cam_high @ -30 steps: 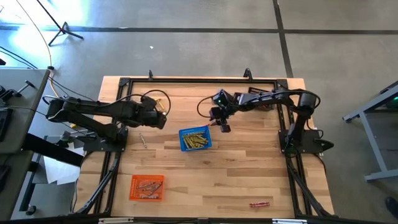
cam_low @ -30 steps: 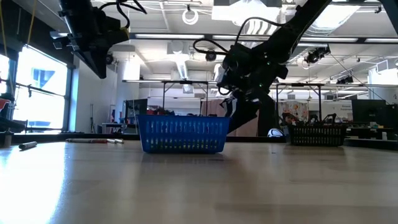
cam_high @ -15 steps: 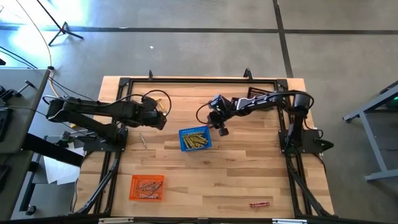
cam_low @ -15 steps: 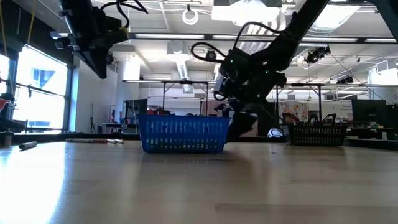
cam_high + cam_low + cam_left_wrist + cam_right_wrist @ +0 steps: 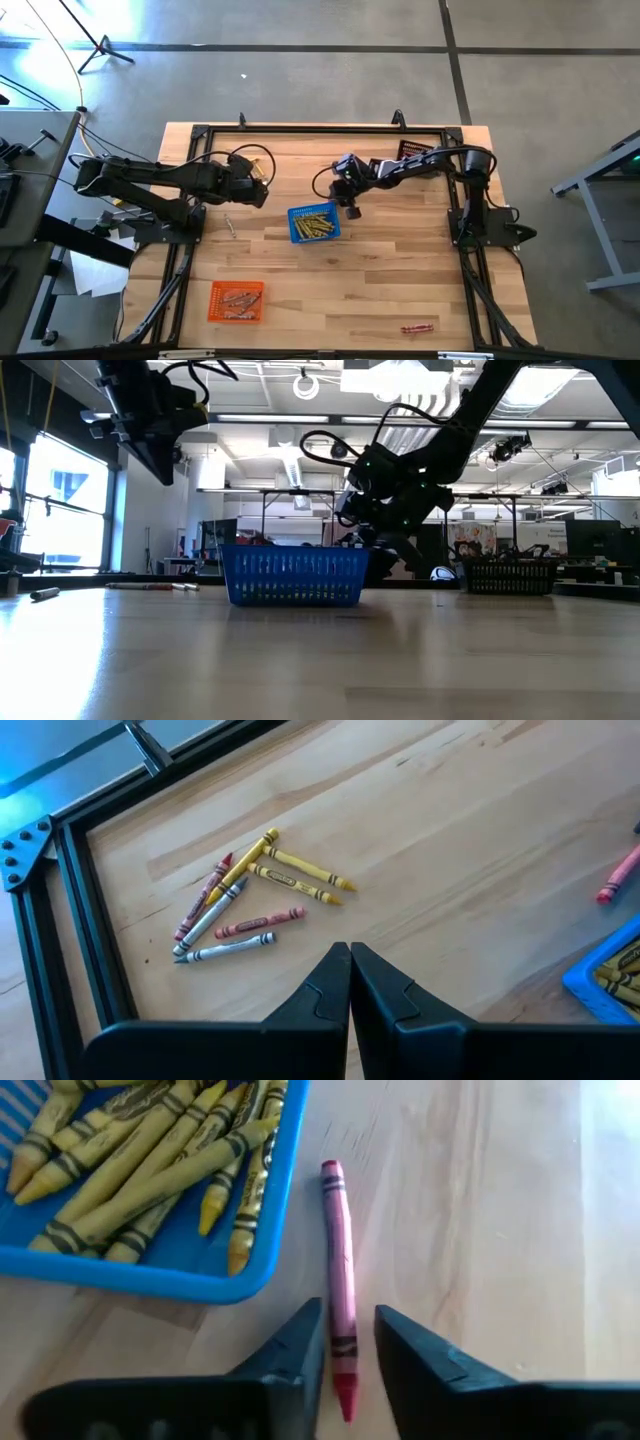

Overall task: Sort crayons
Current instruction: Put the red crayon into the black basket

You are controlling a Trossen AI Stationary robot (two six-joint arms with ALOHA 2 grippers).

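A grey concrete floor surrounds the wooden table; bright window, ceiling lights overhead.

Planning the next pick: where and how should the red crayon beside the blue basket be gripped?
Grip the red crayon at mid-length, from straight above, right gripper fingers across its width. It lies flat beside the blue basket, apart from it, leaving finger room.

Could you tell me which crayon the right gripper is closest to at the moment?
The red crayon lying alone on the table beside the blue basket; the right gripper straddles its end, while the yellow ones lie inside the basket.
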